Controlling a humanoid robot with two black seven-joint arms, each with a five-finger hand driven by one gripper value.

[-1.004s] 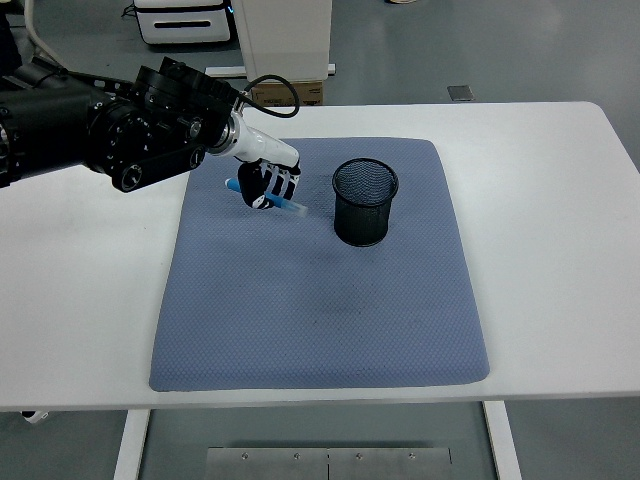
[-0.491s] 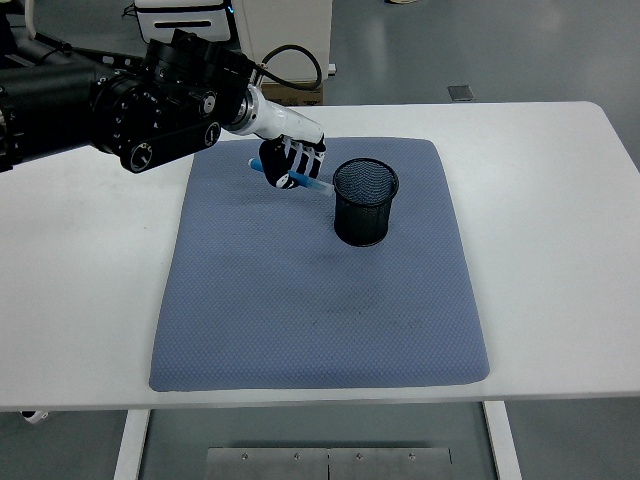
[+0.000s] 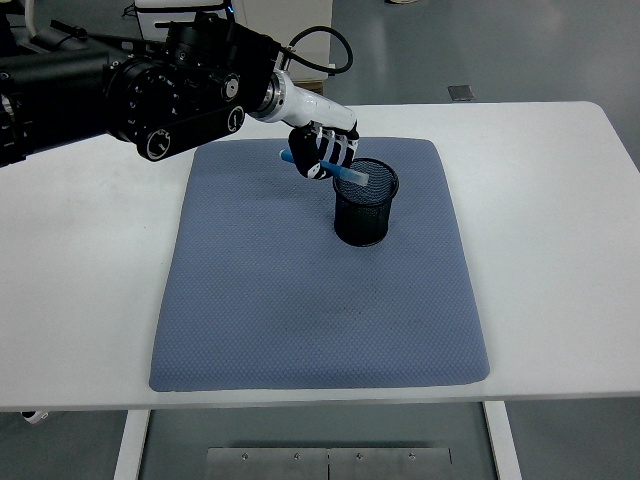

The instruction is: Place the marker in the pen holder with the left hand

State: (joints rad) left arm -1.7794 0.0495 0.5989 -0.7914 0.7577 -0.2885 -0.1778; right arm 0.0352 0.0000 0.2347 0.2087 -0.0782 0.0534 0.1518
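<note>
Marker (image 3: 346,174) juts from left hand (image 3: 322,152) over pen holder (image 3: 365,202) rim.

Blue marker (image 3: 343,172) tilted, tip over rim of upright black mesh pen holder (image 3: 365,203)

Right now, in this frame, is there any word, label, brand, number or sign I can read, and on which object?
None can be read.
Cardboard box behind the white table: dark marks, too blurred to read.
Blue marker, black mesh pen holder, blue-grey mat, left hand: no print visible.
</note>
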